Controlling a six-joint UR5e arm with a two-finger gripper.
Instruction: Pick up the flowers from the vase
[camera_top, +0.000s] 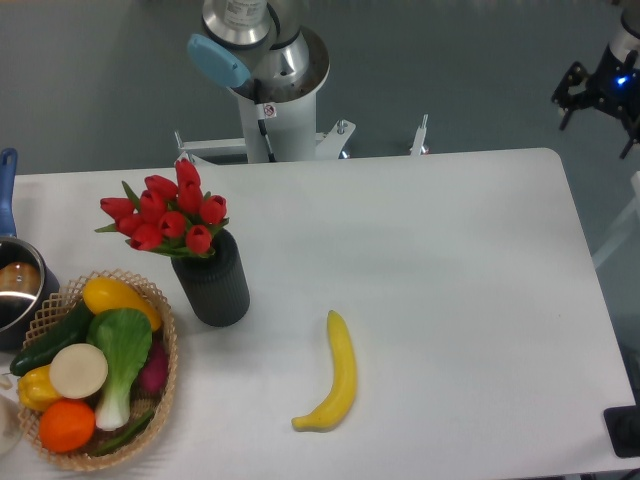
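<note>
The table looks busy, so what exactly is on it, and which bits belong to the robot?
flowers: one bunch, red, in the vase, left
vase: one, dark grey, left of centre
banana: one, yellow, lying centre front
basket: one, wicker, front left, filled with vegetables and fruit
pot: one, steel with blue handle, left edge
table: one, white
arm: one base, grey and silver, behind the table; fingers in view, top right

White table (450, 260) with rounded corners, grey floor (100, 80) behind, even light
</note>
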